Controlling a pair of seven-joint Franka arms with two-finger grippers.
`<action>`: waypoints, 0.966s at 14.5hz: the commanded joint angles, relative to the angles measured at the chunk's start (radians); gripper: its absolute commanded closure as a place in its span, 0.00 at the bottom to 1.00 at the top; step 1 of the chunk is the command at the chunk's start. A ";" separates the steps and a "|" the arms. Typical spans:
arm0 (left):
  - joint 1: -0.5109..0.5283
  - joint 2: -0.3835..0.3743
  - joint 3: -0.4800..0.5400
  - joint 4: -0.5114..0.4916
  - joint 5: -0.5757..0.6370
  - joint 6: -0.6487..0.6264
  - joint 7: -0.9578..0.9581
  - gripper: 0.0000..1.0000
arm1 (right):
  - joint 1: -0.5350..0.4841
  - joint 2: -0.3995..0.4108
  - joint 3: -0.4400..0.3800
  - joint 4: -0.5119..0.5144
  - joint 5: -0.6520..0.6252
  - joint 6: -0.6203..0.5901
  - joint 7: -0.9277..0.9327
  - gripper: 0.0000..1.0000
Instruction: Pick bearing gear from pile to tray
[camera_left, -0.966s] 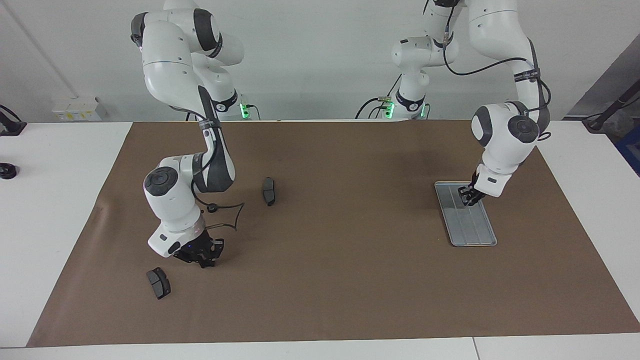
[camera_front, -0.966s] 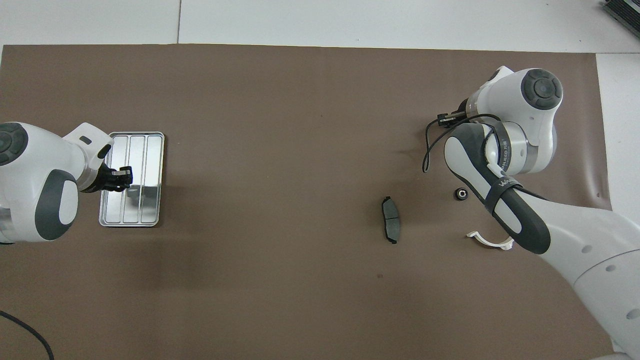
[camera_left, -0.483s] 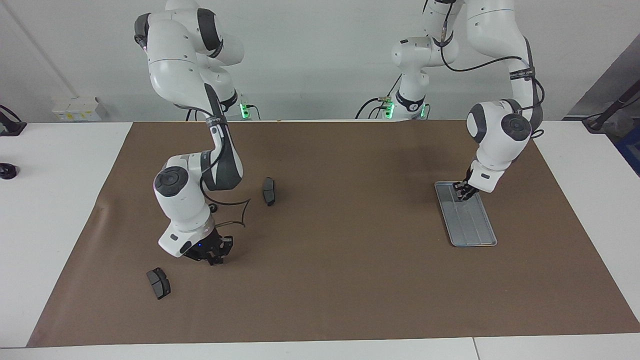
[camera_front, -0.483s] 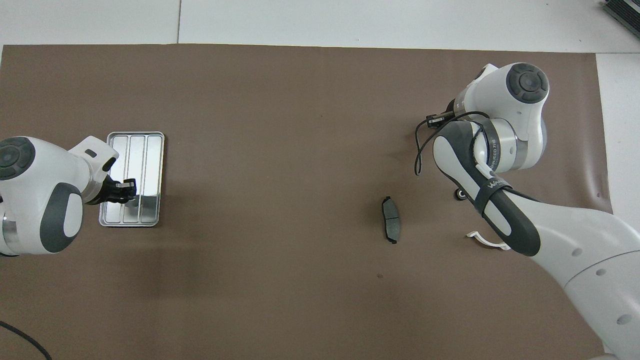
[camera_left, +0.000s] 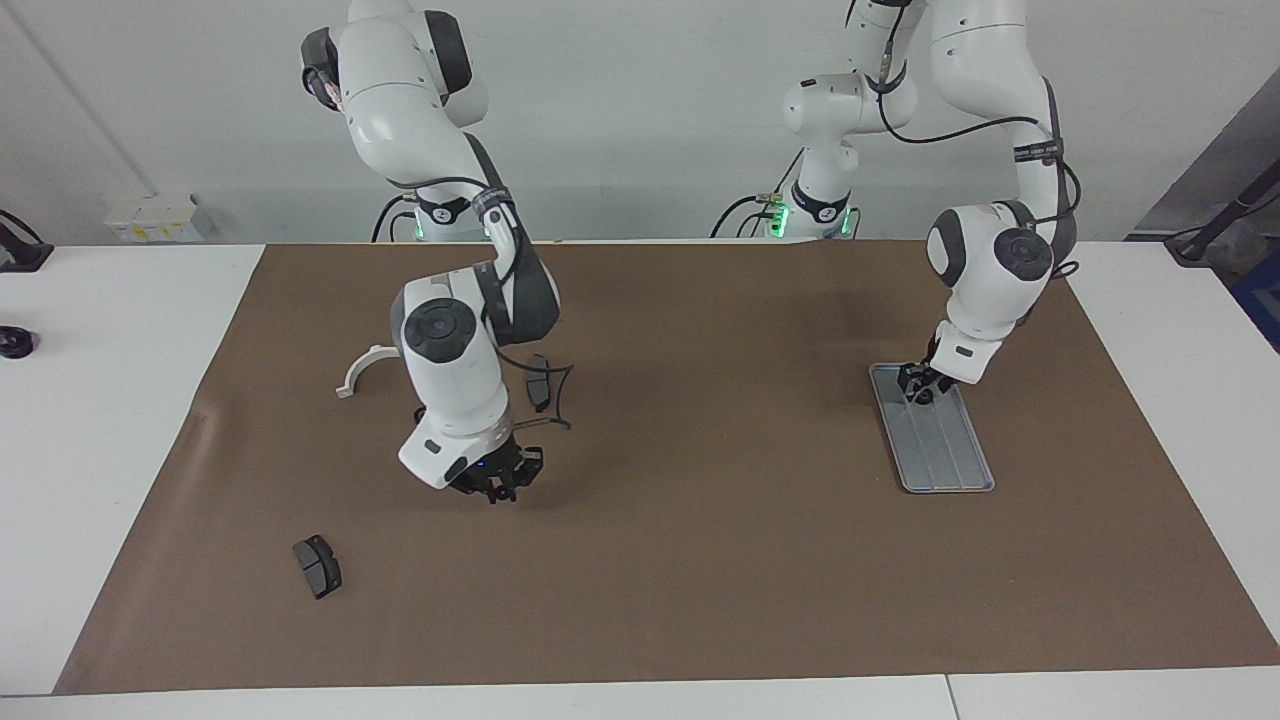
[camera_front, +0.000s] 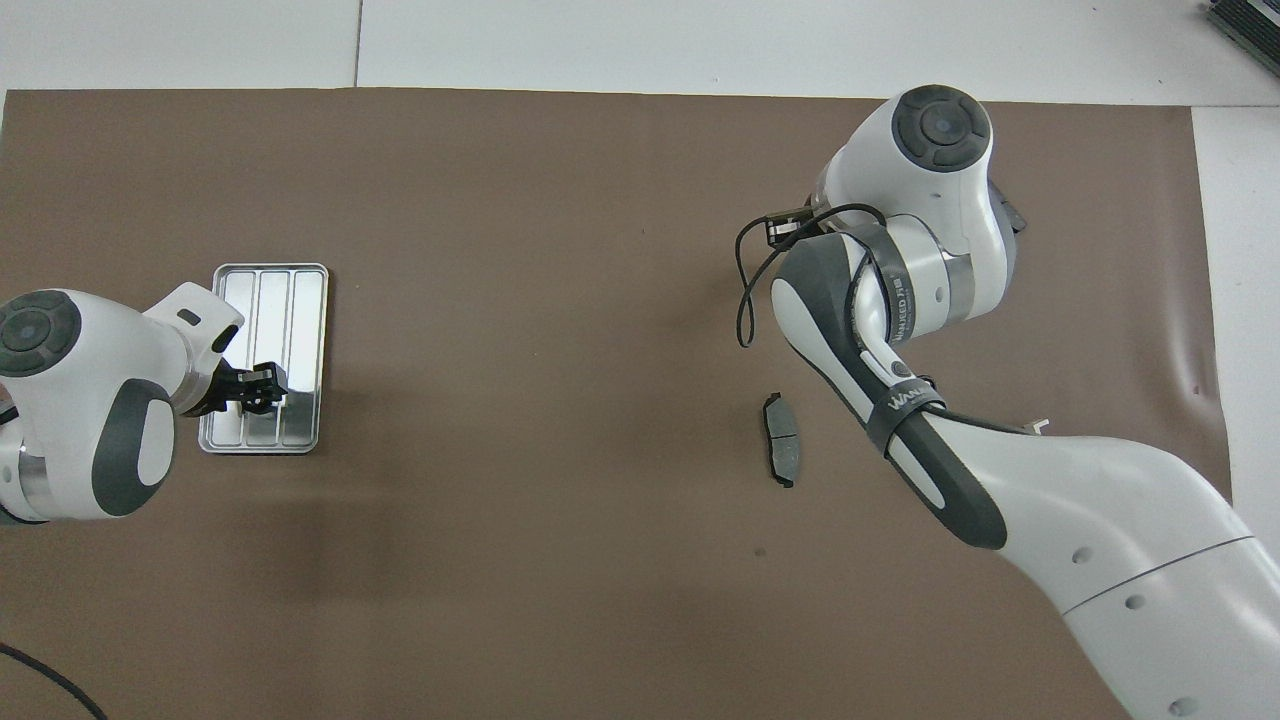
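two grippers | left gripper (camera_left: 918, 390) over ridged silver tray (camera_left: 945, 455), fingers unclear | right gripper (camera_left: 497, 482) shut, over brown mat (camera_left: 700, 560)

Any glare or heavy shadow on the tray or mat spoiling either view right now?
Overhead view: the tray glares near-white, its ridges faint, with the left gripper dark against it. Facing view: the tray looks evenly grey, no glare; shadows on the mat are soft.

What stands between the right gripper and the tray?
Nothing visible lies on the mat between the right gripper and the tray. The left gripper hangs low over the tray's end nearer the robots.
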 joint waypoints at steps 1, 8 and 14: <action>0.006 -0.033 -0.008 -0.016 0.014 0.015 0.027 0.00 | 0.076 0.008 0.002 0.057 -0.020 -0.040 0.113 1.00; -0.038 -0.038 -0.020 0.116 0.016 -0.004 0.108 0.00 | 0.238 0.005 0.013 0.063 -0.005 -0.015 0.223 1.00; -0.095 -0.039 -0.035 0.383 0.007 -0.263 0.112 0.00 | 0.345 0.028 0.013 0.062 0.018 0.064 0.320 1.00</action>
